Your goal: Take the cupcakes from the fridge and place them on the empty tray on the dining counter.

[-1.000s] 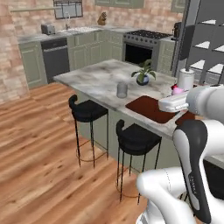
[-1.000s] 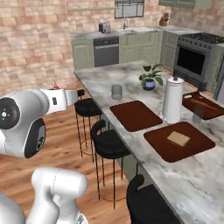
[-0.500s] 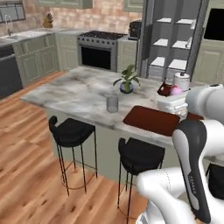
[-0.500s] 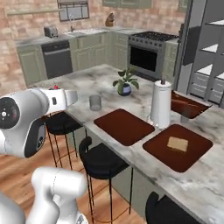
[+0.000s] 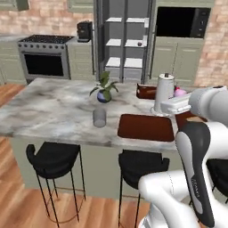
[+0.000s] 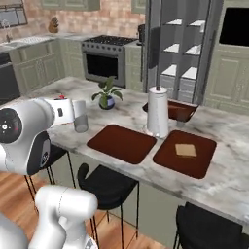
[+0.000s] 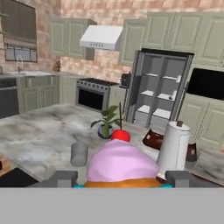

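My gripper (image 7: 121, 180) is shut on a cupcake (image 7: 122, 162) with pink frosting, a red cherry and a teal wrapper, which sits between the two fingertips (image 7: 65, 177). In the left base view the gripper (image 5: 177, 104) holds the cupcake (image 5: 179, 92) over the right part of the dining counter (image 5: 49, 107), just right of the empty tray (image 5: 146, 127). That dark red-brown tray (image 6: 121, 142) lies near the counter's front edge. The fridge (image 5: 124, 40) stands open behind the counter, its white shelves showing.
A paper-towel roll (image 6: 157, 112) stands right behind the empty tray. A brown tray with tan food (image 6: 185, 151) lies to its right, and another dark tray (image 6: 170, 109) sits behind the roll. A potted plant (image 5: 104, 88) and a grey glass (image 5: 99, 117) stand to the left. Black stools (image 5: 53, 160) line the front.
The whole picture has shifted: the base has driven along the counter, so the empty tray and the open fridge now lie straight ahead. The cupcake stays in the gripper.
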Controlling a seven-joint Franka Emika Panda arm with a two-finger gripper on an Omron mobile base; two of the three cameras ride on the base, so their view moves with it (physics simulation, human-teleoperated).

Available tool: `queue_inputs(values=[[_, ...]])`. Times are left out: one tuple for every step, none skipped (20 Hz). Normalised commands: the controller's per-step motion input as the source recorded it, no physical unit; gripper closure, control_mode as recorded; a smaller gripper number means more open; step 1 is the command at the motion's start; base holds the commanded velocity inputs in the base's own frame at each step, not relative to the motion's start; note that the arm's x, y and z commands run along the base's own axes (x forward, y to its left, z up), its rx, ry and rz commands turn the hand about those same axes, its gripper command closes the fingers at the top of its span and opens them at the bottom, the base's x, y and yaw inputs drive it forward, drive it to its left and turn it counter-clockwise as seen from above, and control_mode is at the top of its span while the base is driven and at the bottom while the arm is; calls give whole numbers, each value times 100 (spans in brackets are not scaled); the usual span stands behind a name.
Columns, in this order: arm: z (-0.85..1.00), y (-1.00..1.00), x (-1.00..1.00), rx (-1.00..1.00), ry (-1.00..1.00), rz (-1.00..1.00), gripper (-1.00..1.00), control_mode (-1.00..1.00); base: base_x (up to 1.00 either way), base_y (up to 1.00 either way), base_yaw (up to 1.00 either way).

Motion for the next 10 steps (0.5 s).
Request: queue_inputs(values=[[0,0,0,0,0,0,100,100,44,46,-56],[0,0,0,0,0,0,100,100,45,47,-56],[0,0,0,0,0,0,100,100,44,45,-55],[0,0,0,0,0,0,100,100,44,44,-55],[0,0,0,0,0,0,100,100,42,42,-55],[0,0,0,0,0,0,100,100,42,42,-55],[0,0,0,0,0,0,100,100,41,44,-55],[0,0,0,0,0,0,100,100,41,45,-55],[0,0,0,0,0,0,100,100,40,46,-54],[0,0,0,0,0,0,100,100,38,46,-53]])
